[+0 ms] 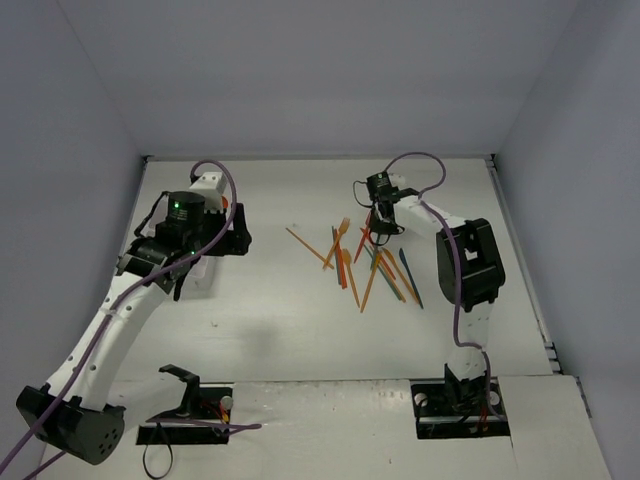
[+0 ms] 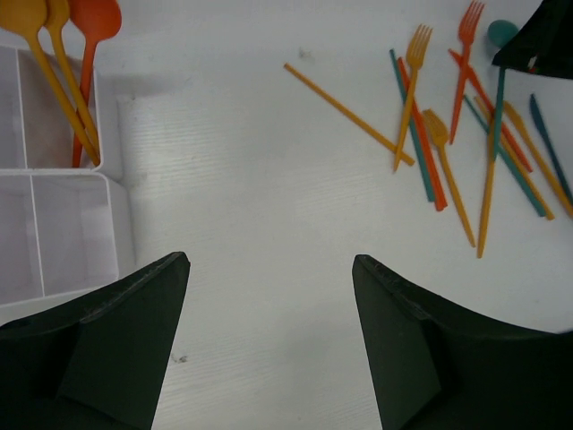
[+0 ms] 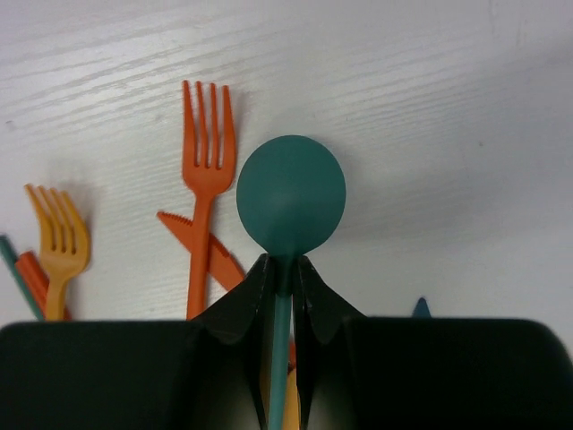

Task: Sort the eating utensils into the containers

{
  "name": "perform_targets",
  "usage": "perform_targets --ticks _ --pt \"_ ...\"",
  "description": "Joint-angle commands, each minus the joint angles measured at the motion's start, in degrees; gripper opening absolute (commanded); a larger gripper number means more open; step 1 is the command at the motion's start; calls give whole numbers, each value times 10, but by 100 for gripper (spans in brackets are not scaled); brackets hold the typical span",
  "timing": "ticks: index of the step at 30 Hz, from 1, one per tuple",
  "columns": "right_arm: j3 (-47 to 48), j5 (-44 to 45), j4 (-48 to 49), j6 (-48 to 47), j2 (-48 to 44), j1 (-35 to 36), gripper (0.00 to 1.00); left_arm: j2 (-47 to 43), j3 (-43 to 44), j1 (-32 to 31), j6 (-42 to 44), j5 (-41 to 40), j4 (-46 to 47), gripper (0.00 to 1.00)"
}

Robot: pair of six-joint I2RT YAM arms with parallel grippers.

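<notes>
Your white desk (image 1: pixel 300 330) carries a loose scatter of orange, red and teal utensils (image 1: pixel 365 262) right of centre, and a white compartment box (image 2: pixel 125 228) on the left.

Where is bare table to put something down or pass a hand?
Bare table lies between the white box and the lone orange stick, and from the utensil pile toward the near edge. The pile, under the right hand, is crowded.

box (image 2: pixel 115 176): left of table, left gripper (image 2: pixel 270 260) right over it
three spoons (image 2: pixel 94 18): in box's end compartment
pile (image 2: pixel 450 170): right of box, well apart
lone stick (image 2: pixel 349 114): pile's left edge
single spoon (image 3: pixel 291 193): in right gripper (image 3: pixel 285 269), pile's far side
</notes>
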Motion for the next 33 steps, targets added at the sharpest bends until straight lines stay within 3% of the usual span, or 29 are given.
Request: perform_targets --ticks 1,7,13,25,33 --pt "-1 35 22 -76 -133 45 0 4 82 -6 -26 62 30 71" --pt "-63 -39 82 -133 -262 114 0 34 131 -11 -62 166 78 71" --pt "-96 -107 124 -179 -363 187 0 65 150 -31 -108 198 138 71" --pt "-112 -223 162 -198 -419 222 1 106 137 -54 -218 245 262 71" --pt "-111 -236 165 -205 -430 227 3 132 134 -74 -249 242 261 69"
